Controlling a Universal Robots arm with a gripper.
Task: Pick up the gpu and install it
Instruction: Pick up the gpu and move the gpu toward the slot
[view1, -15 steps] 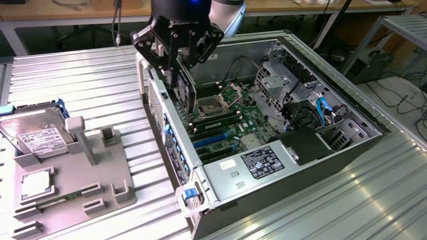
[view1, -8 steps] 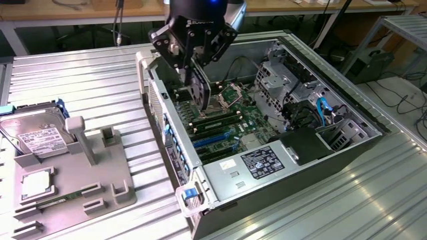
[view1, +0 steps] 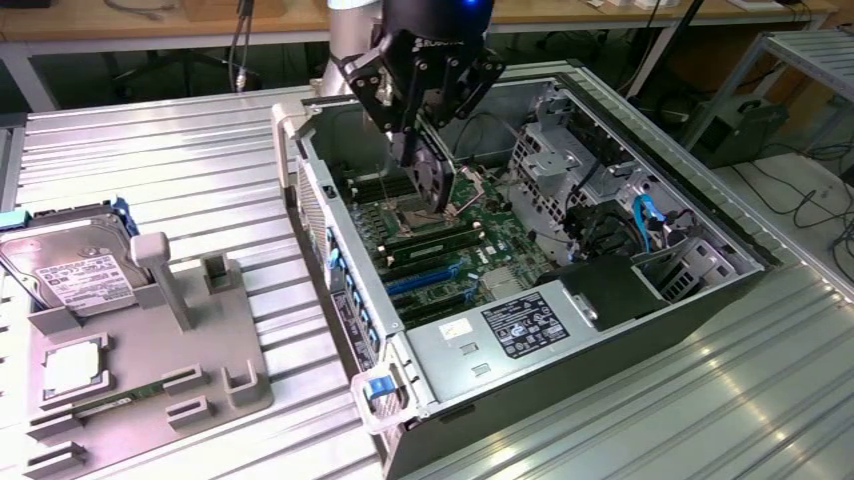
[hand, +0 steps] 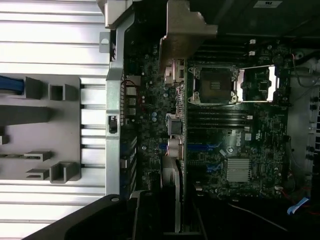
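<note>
My gripper (view1: 424, 140) hangs inside the open computer case (view1: 310, 190), above the motherboard (view1: 461, 250), and is shut on the gpu (view1: 430, 182). The card is held on edge, pointing down near the open processor socket (hand: 215, 85). In the wrist view the gpu (hand: 176, 125) appears edge-on as a thin strip across the board, with its pale metal bracket (hand: 185, 27) at the far end. The dark fingers (hand: 150, 215) clamp the near end. The blue expansion slots (view1: 430, 275) lie a little in front of the card, toward the case's lower end.
A grey parts holder (view1: 174, 330) stands on the ribbed metal table at the exterior view's left, carrying a silver hard drive (view1: 74, 265) and a square processor chip (view1: 74, 365). Case walls, a drive cage (view1: 561, 150), cables and a black shroud (view1: 607, 290) crowd the board.
</note>
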